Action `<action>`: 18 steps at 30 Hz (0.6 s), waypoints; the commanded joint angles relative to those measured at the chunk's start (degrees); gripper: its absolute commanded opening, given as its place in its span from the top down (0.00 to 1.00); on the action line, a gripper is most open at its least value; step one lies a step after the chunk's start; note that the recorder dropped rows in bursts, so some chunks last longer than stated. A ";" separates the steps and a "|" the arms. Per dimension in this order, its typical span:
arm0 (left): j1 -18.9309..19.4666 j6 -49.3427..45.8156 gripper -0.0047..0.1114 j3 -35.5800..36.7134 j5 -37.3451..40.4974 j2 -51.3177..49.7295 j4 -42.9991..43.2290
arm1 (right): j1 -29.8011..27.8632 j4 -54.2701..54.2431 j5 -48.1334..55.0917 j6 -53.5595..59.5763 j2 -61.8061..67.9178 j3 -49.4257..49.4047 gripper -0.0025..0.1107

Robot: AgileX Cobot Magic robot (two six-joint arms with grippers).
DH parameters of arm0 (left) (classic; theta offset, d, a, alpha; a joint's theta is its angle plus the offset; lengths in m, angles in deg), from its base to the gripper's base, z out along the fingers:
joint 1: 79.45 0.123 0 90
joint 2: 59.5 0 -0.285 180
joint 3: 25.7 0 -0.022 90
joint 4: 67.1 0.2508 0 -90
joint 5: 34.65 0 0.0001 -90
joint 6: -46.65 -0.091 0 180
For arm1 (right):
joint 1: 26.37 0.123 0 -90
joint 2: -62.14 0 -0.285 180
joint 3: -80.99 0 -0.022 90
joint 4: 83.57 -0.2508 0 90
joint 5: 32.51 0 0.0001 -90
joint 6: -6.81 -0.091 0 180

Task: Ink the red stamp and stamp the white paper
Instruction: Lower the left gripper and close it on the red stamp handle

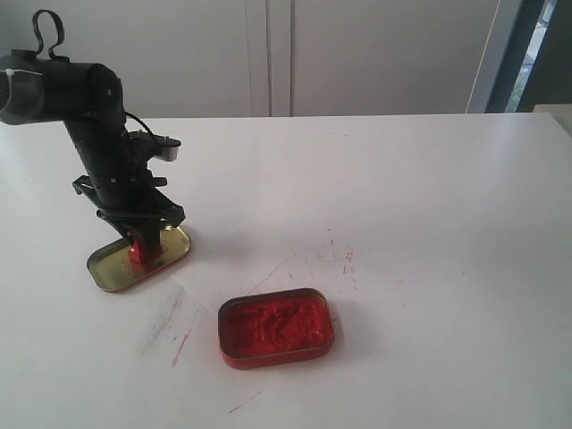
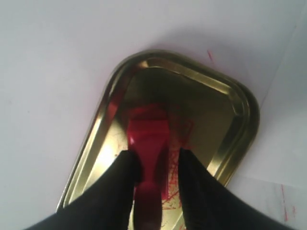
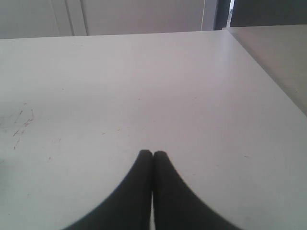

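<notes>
Not yet gripping the red stamp [image 2: 148, 139], the left end effector [image 1: 143, 246] is part open around its handle, black fingers [image 2: 120, 177] on either side. The stamp stands approx upright w/ its base down inside a shallow gold tin lid [image 1: 107, 268] at the left of the white surface [image 1: 429, 197]. Red smears mark the lid floor beside the base.

The red ink tin [image 1: 268, 359], open and full of lumpy paste, sits nearer the front centre, apart from the lid, w/ nothing between them but red scratch marks on the surface. More scratches lie just behind the tin.

The white paper [image 2: 288, 143] shows only as a faint-edged sheet beside the lid; can't tell if they touch.

The right end effector [image 3: 152, 155] is clenched w/ nothing in it, fingertips touching, over bare surface, out of the exterior view.
</notes>
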 commanded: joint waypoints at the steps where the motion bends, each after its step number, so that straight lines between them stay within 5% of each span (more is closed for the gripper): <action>1: 0.16 0.31 0.64 0.02 1.37 0.10 -0.34 | -0.08 -0.38 -0.77 0.32 -0.24 -0.30 0.98; 9: 0.16 0.31 0.96 0.02 1.68 0.36 2.09 | -0.08 -0.38 -0.77 0.32 -0.24 -0.30 0.98; 18: 0.16 0.31 0.96 -0.11 1.99 1.52 3.02 | -0.08 -0.38 -0.77 0.32 -0.24 -0.30 0.98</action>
